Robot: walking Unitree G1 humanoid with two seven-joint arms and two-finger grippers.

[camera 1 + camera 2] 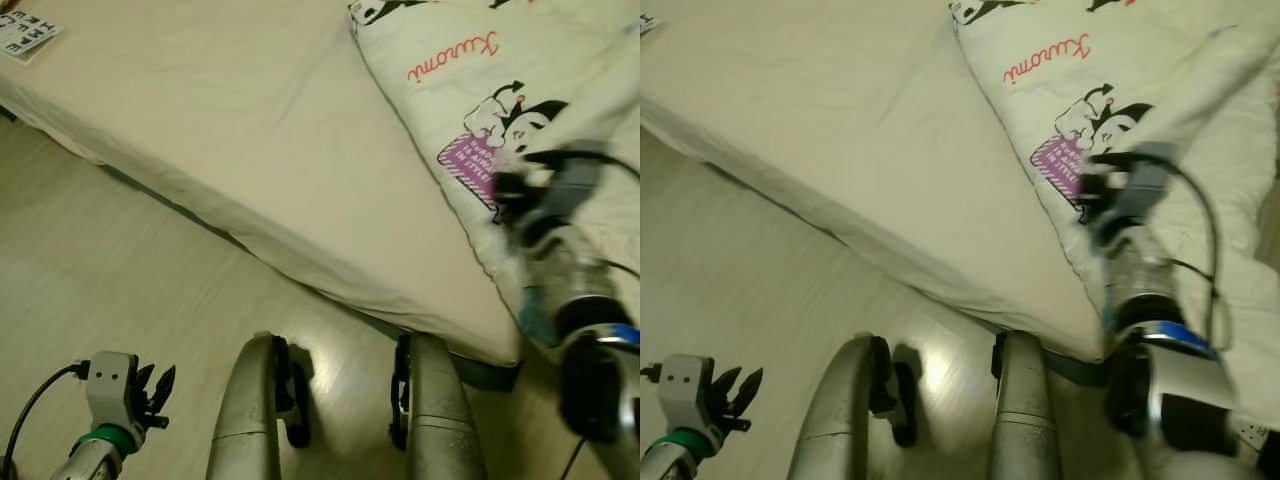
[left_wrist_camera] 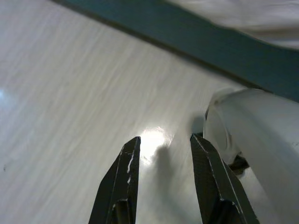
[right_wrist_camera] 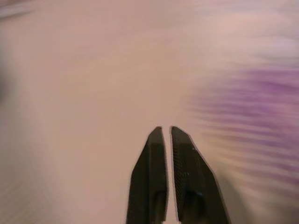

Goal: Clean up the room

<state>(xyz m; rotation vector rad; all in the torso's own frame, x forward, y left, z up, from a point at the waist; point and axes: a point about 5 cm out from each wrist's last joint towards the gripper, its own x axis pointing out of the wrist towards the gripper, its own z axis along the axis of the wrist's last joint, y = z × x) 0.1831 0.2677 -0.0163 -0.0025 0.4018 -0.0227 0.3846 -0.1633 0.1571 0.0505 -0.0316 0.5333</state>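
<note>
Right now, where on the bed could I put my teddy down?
The bare cream sheet is free, between the paper at its far left corner and the printed quilt. The quilt side is crowded: the right gripper hovers over it there.

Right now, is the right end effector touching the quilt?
Cannot tell. The right end effector points at the quilt with fingers nearly together, but the right wrist view is motion-blurred.
</note>
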